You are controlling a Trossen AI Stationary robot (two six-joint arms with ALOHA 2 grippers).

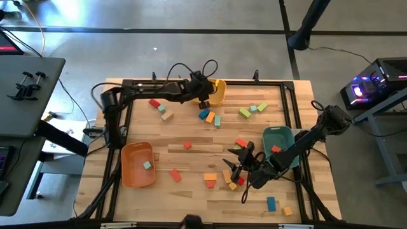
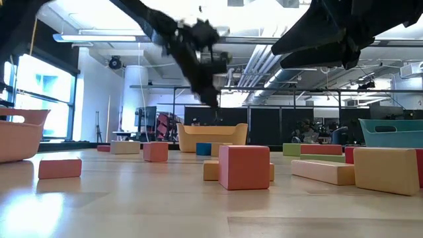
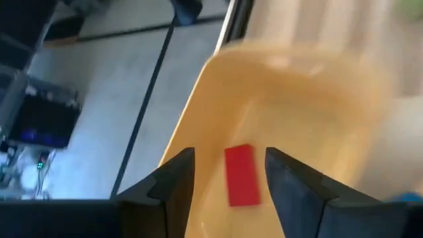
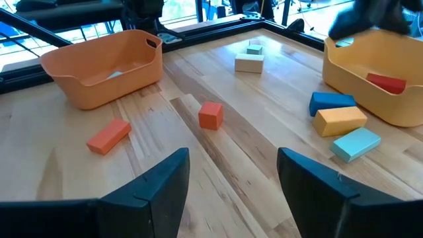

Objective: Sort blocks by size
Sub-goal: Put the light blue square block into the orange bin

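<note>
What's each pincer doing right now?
Left pincer: open above the yellow bin, red block lying inside.
Right pincer: open, empty.

Three bins (image 1: 137,165) stand on the table (image 1: 191,197), about two dozen blocks (image 1: 210,177) scattered, two arms (image 1: 152,91).

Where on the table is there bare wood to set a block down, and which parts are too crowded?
Free: the stretch between the orange bin and the small red cube, and the far right corner beyond the green block. Crowded: around the right gripper beside the teal bin, and the cluster near the yellow bin under the left gripper.
</note>
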